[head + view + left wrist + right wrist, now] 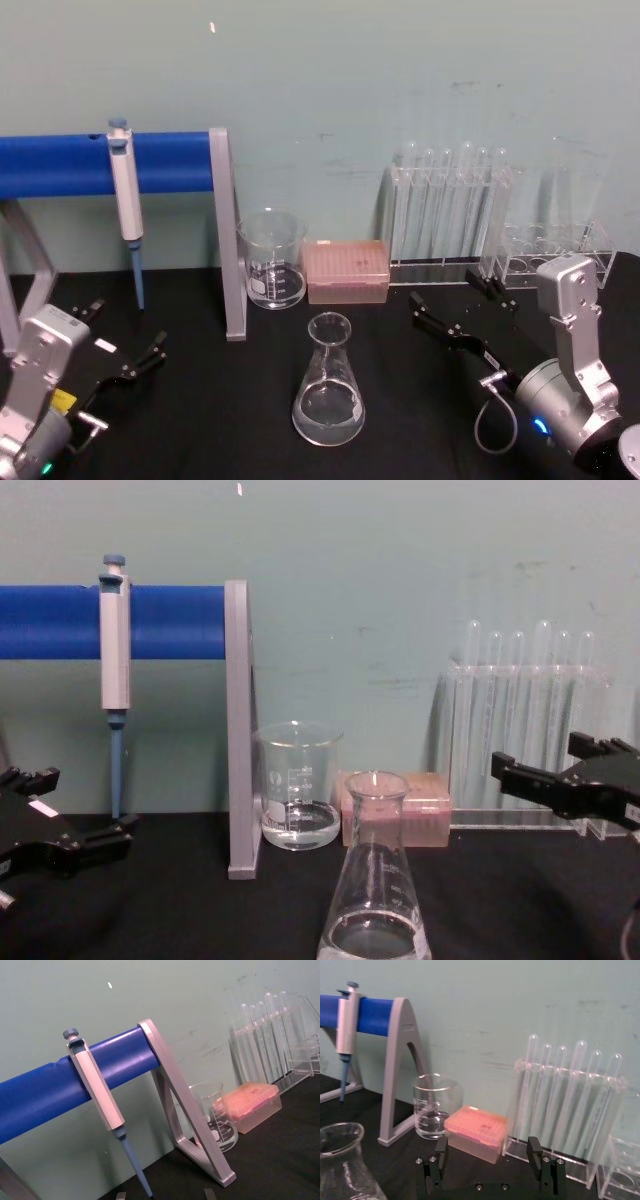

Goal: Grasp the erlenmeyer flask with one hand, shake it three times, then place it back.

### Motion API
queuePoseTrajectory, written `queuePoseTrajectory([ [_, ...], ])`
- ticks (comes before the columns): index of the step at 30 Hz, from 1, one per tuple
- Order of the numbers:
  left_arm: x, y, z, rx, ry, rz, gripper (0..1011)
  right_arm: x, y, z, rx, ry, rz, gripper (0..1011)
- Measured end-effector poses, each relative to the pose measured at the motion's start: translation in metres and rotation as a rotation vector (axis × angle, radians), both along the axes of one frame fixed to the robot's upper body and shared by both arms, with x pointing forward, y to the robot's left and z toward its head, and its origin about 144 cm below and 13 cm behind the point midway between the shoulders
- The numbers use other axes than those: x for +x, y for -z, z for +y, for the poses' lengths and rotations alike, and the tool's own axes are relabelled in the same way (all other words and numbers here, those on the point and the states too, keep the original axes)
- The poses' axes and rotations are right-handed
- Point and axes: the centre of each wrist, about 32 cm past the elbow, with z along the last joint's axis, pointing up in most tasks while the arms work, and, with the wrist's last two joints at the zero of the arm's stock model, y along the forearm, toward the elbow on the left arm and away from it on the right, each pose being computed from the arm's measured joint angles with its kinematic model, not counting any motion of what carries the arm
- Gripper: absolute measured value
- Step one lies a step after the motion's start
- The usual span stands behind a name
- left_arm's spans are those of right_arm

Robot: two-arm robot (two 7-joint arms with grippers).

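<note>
Two black grippers flank an erlenmeyer flask standing upright on a black table, untouched, with a shallow pool of clear liquid in its wide base. Seen from the head camera, the flask sits front and centre. The left gripper lies at the flask's 9 o'clock, well apart from it, a small white label on its body and its fingers spread. The right gripper lies at about 2 o'clock from the flask, near but clear of it, its two flat fingers standing wide apart in the right wrist view.

Behind the flask, at its 11 o'clock, a glass beaker holds a little liquid; just beside it, at 12 o'clock, is a pink tip box. A clear rack of test tubes stands at 1 o'clock against the pale green wall. At 10 o'clock, a grey-framed stand carries a blue bar, from which a pipette hangs tip-down.
</note>
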Motion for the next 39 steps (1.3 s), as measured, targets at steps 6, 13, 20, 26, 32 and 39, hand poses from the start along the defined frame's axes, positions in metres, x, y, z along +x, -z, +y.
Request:
queuePoseTrajectory([
  [6, 0.0, 0.0, 0.0, 0.0, 0.0, 0.0, 1001, 0.001, 0.008, 0.005, 0.016, 0.052, 0.044, 1003],
  [13, 0.0, 0.0, 0.0, 0.0, 0.0, 0.0, 1001, 0.003, 0.016, 0.007, 0.018, 0.084, 0.083, 1003],
  [20, 0.0, 0.0, 0.0, 0.0, 0.0, 0.0, 1001, 0.003, 0.023, 0.008, 0.011, 0.094, 0.104, 1003],
  [26, 0.0, 0.0, 0.0, 0.0, 0.0, 0.0, 1001, 0.003, 0.025, 0.008, 0.005, 0.094, 0.112, 1003],
  [32, 0.0, 0.0, 0.0, 0.0, 0.0, 0.0, 1001, 0.002, 0.026, 0.008, 0.004, 0.093, 0.117, 1003],
  [39, 0.0, 0.0, 0.0, 0.0, 0.0, 0.0, 1001, 0.002, 0.024, 0.007, 0.005, 0.088, 0.111, 1003],
])
